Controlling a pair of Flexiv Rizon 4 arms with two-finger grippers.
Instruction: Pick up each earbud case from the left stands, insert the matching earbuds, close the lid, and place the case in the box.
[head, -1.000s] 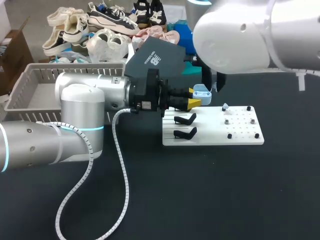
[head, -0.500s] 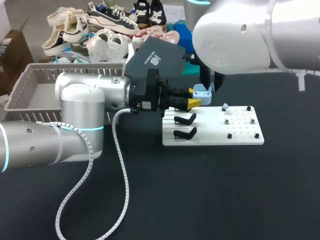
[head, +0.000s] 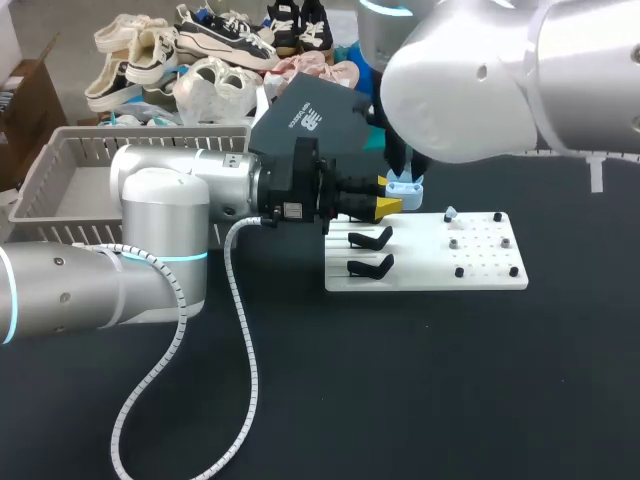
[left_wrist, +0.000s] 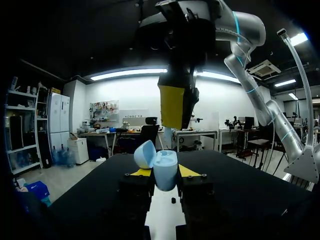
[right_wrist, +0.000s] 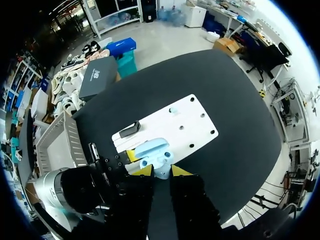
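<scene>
Over the far left corner of the stand board (head: 480, 272), the left end effector (head: 389, 194) clamps the open earbud case (left_wrist: 165, 174), with the right end effector (right_wrist: 160, 171) poised above, grip unclear; earbud insertion seemingly needs a straight, aligned descent.

Right gripper (right_wrist: 161, 172): ours; it hangs above the black table (right_wrist: 225, 100), directly over the earbud case
Earbud case (right_wrist: 154, 151): light blue; lid swung open; we see it just ahead of and under the right gripper, over the white board's far edge
Left gripper (right_wrist: 147, 162): at the case, beside the right gripper; one yellow fingertip (right_wrist: 131, 154) lies against the case's side; so does the other
Left arm (right_wrist: 75, 190): silver and black; between the grey basket and the right gripper
White board (right_wrist: 172, 127): flat on the table; black stands (right_wrist: 130, 129) at the end nearer the basket; small pegs (right_wrist: 202, 115) dot the far half
Grey basket (right_wrist: 55, 145): slatted wall; beside the left arm, apart from the board
</scene>
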